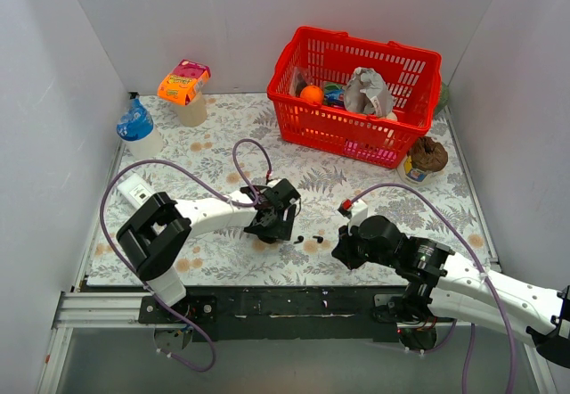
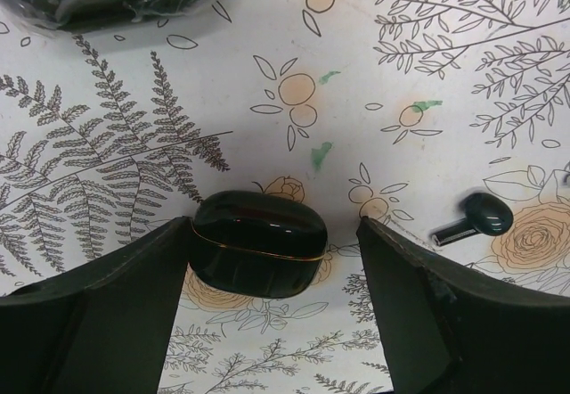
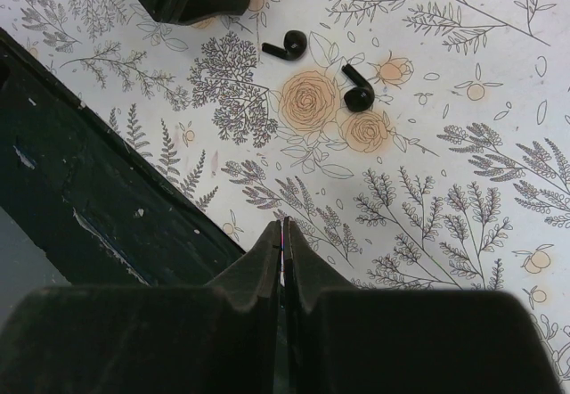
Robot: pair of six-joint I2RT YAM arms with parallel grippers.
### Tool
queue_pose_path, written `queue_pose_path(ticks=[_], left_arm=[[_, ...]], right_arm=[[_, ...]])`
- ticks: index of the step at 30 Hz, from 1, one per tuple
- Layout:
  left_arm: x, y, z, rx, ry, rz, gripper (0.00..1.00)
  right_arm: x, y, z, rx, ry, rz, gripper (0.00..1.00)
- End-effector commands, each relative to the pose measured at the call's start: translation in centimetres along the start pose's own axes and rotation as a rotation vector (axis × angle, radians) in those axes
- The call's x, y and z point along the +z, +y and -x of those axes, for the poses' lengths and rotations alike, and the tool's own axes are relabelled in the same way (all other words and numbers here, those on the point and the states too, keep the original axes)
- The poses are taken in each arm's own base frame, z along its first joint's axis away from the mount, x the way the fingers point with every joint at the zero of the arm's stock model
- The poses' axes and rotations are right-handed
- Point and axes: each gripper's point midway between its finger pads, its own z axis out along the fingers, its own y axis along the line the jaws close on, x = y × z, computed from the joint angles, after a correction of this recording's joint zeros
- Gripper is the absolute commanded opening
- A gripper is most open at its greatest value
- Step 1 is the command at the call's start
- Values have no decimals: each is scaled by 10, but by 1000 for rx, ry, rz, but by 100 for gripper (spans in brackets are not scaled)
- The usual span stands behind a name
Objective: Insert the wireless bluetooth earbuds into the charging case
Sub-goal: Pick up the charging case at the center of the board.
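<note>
Currently seeing the left gripper standing open low over the floral mat, its fingers straddling the charging case. Reading the case as lying flat on the mat with its lid down, a thin gold seam showing around it. Noting one finger touching or just beside the case's edge, can't tell which; spotting a clear gap between the case and the opposite finger. Not seeing anything clamped there. Finding the wireless bluetooth earbuds lying loose on the mat, outside the case: two small black stemmed pieces near each other but not touching, sitting between the two grippers in the top view. Catching one of them near the outer side of a left finger in the left wrist view. Seeing the right gripper pinched fully closed, holding nothing, hanging over the mat's near edge, short of the earbuds. Also noting a red basket sitting at the back of the table, well apart.
</note>
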Motion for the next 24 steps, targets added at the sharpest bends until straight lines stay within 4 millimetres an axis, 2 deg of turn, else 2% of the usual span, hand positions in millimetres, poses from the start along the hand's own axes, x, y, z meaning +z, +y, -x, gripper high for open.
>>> queue_pose_path(ticks=[1, 4, 8, 14, 17, 24], left_arm=[[17, 4, -22, -29, 64, 23, 78], [15, 7, -23, 12, 50, 32, 78], [12, 17, -28, 71, 52, 63, 70], [7, 34, -38, 149, 84, 111, 68], [5, 39, -43, 165, 100, 122, 70], [1, 36, -44, 168, 106, 101, 79]], right_arm=[[-4, 2, 10, 11, -42, 7, 10], [-3, 2, 10, 9, -43, 5, 10], [-3, 2, 11, 7, -44, 4, 10], [-3, 3, 13, 4, -44, 6, 10], [-2, 4, 13, 2, -45, 7, 10], [-2, 5, 14, -3, -41, 9, 10]])
